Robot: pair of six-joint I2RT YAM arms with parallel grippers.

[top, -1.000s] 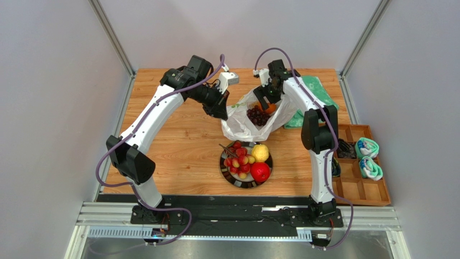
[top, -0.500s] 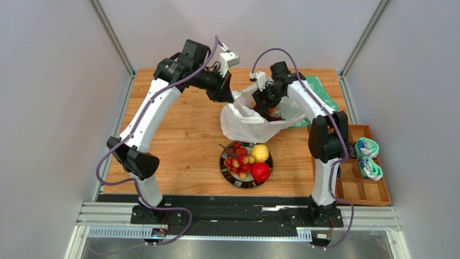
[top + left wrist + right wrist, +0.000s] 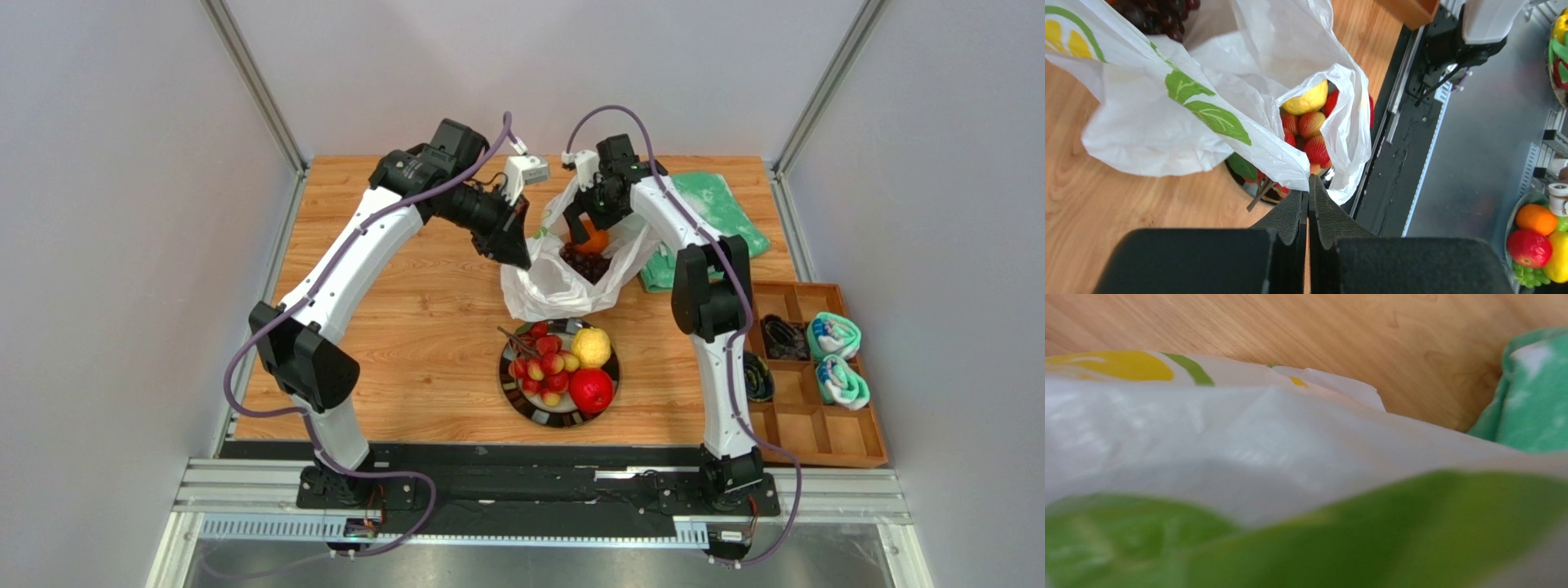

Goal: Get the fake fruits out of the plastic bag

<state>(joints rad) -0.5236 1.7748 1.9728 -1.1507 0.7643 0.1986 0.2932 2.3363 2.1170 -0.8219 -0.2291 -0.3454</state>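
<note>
On the plastic bag [image 3: 1155, 116] edge — left tool [image 3: 1309, 182] clamped.

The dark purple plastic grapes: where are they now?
In the top view, the dark purple plastic grapes lie inside the open translucent white plastic bag, at far centre, just beyond the dark-rimmed round plate.

Translucent glossy crinkled plastic bag [image 3: 1149, 125]; matt wood-grain table [image 3: 417, 319]; matt black left fingers [image 3: 1292, 219].
</note>
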